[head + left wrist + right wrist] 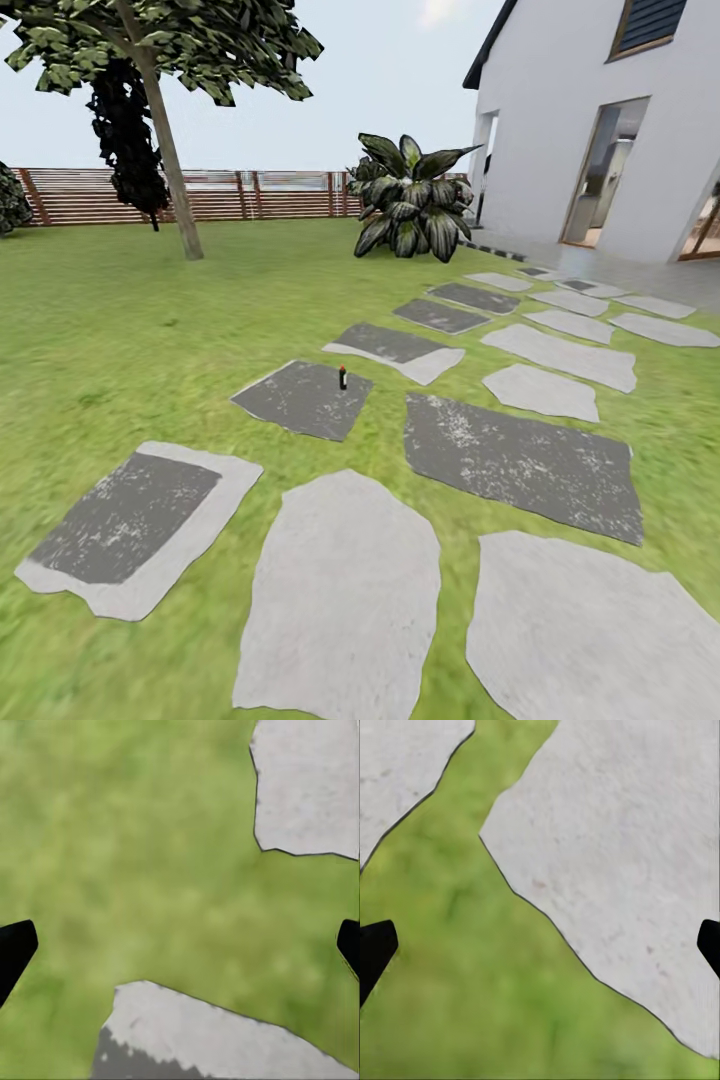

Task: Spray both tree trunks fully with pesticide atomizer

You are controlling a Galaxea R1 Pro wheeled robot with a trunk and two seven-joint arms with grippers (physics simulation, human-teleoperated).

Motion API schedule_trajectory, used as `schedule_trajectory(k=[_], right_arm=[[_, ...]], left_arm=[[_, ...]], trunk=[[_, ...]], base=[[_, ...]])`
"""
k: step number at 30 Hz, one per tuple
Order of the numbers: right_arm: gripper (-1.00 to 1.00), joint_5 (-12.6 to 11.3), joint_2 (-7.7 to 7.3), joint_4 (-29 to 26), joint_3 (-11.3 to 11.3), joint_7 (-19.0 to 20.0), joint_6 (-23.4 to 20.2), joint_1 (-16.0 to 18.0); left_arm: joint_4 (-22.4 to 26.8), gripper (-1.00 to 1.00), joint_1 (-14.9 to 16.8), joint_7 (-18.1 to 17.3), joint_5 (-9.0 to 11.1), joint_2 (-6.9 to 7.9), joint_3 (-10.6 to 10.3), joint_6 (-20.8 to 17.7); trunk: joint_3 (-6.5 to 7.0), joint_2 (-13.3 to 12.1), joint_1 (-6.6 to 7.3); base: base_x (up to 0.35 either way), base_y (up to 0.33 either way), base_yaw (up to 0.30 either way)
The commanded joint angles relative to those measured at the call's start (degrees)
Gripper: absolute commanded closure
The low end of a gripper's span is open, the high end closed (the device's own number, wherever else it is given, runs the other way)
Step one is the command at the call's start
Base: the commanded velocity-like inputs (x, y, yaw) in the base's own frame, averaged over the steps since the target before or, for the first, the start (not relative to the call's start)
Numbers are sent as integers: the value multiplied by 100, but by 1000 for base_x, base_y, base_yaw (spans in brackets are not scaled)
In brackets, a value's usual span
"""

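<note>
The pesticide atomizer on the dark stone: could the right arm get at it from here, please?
Probably not yet. The pesticide atomizer stands upright on a dark paving stone well ahead, several stones away, while the right tool hangs open over grass and a pale stone. Nothing blocks the path.

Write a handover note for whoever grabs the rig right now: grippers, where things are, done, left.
Left gripper: open, empty, over grass beside paving stones.
Right gripper: open, empty, over the edge of a light grey stone.
Pesticide atomizer: upright on a dark grey stepping stone ahead, out on the lawn, untouched.
Trees: one tree trunk stands far left near the fence, with a second dark tree behind it.
Done: nothing yet.
Left: drive up, pick the atomizer, spray both trunks.
</note>
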State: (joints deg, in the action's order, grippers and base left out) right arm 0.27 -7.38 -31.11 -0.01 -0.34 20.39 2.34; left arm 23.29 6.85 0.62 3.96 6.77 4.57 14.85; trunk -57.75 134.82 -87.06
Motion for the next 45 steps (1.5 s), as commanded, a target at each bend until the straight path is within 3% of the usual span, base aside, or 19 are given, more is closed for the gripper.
schedule_trajectory(k=[1,14,36,45], right_arm=[[-100,5,0,0,1,-1,0,-2],[-100,3,0,4,1,3,0,-4],[-100,1,0,9,1,1,0,1],[-100,6,0,9,1,3,-2,-1]], left_arm=[[0,-100,0,0,0,0,0,0],[0,-100,0,0,0,0,0,0],[0,-100,0,0,0,0,0,0],[0,-100,0,0,0,0,0,0]], trunk=[[0,0,0],[0,0,0],[0,0,0],[0,0,0]], base=[[331,105,0],[331,104,-23],[331,105,-275],[331,105,-58]])
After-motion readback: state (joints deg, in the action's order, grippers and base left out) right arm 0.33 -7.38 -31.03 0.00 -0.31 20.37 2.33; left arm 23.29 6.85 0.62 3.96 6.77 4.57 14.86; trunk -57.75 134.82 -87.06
